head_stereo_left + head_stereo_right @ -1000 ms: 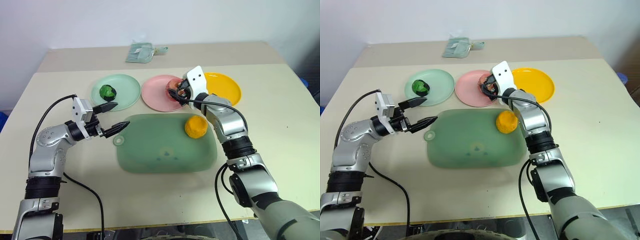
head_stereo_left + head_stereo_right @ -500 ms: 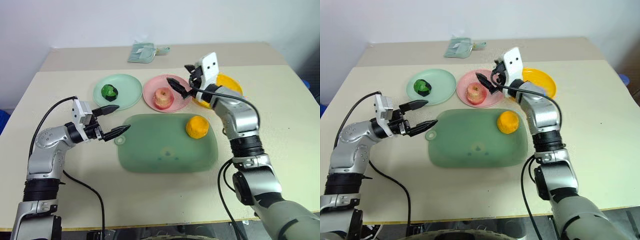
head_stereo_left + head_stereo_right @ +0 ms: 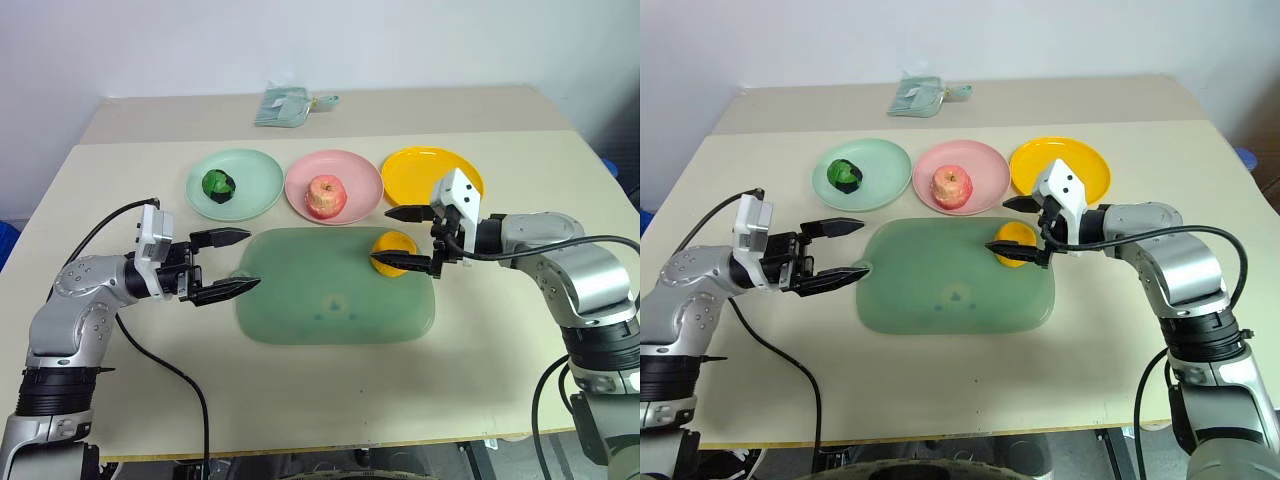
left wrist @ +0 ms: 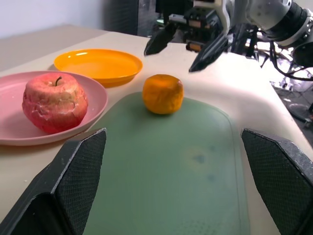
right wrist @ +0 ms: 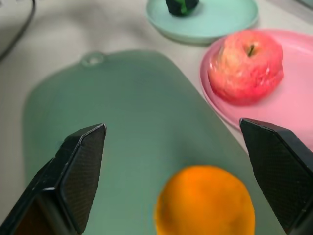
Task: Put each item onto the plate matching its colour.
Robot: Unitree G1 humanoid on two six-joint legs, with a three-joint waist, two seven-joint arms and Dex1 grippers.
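You see the right tool (image 3: 408, 240) spread wide above the orange (image 3: 391, 252) on the green mat (image 3: 330, 300), the left tool (image 3: 232, 262) likewise spread, empty.

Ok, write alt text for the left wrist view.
An orange sits on a green cutting mat with the open right gripper above it. Beside the mat, an apple rests on a pink plate, and a yellow-orange plate lies bare.
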